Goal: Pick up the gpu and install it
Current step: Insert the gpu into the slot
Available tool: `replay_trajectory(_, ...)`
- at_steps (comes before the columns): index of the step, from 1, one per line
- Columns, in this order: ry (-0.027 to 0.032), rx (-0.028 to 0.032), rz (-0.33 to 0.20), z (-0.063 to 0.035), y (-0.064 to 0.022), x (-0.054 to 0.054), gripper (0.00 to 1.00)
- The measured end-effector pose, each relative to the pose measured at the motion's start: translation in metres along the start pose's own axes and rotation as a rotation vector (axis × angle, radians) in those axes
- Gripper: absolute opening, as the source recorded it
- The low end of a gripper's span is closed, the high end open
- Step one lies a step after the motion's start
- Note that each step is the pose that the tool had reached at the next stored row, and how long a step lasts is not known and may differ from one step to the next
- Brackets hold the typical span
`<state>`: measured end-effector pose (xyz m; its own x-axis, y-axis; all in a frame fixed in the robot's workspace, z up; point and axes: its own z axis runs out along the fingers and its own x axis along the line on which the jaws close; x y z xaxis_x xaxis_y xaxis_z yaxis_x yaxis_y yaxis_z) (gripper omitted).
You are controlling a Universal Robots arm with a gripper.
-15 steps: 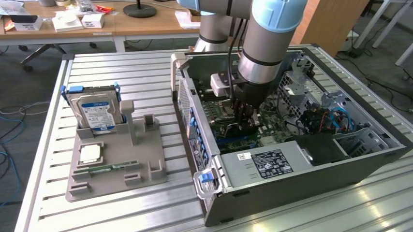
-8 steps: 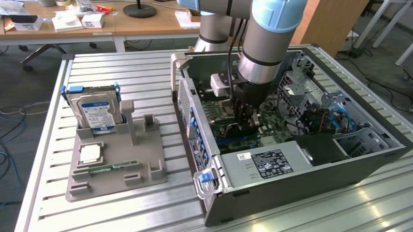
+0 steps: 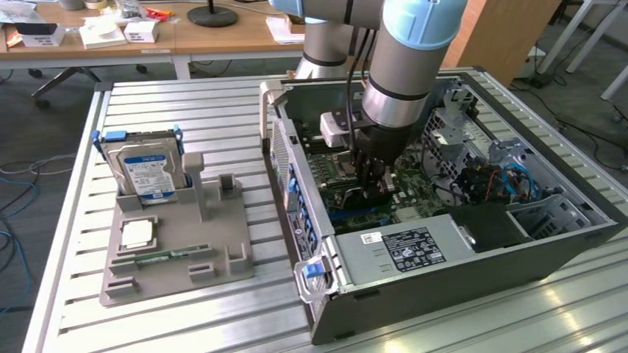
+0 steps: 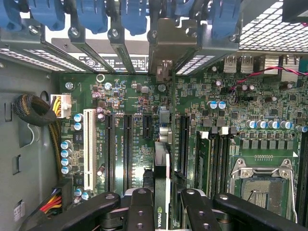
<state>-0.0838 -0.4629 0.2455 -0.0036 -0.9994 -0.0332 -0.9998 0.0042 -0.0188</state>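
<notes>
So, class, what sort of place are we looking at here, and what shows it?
Probably a robotics lab or workshop for computer assembly: a robot arm reaches into an open PC case on a slatted metal bench, with office desks behind.

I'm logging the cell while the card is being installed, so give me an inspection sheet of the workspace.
Surface: slatted aluminium table, bearing an open black computer tower case and a grey plastic parts tray.
Job's things: thin black graphics card, edge-on above the slots of the green motherboard.
Clutter: silver hard drive with blue-white label, upright in the tray; slim green memory stick, on its long edge in it.
Grippers: black end effector, closed on the card inside the case.
Cables: blue and red cables inside the case.
Surroundings: wooden desks behind the table.
</notes>
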Motion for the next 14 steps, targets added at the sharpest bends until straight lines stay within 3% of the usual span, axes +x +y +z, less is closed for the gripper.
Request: replay_trajectory(14, -0.0001, 0.0000, 0.000, 0.0007, 0.0000, 0.0000, 0.27)
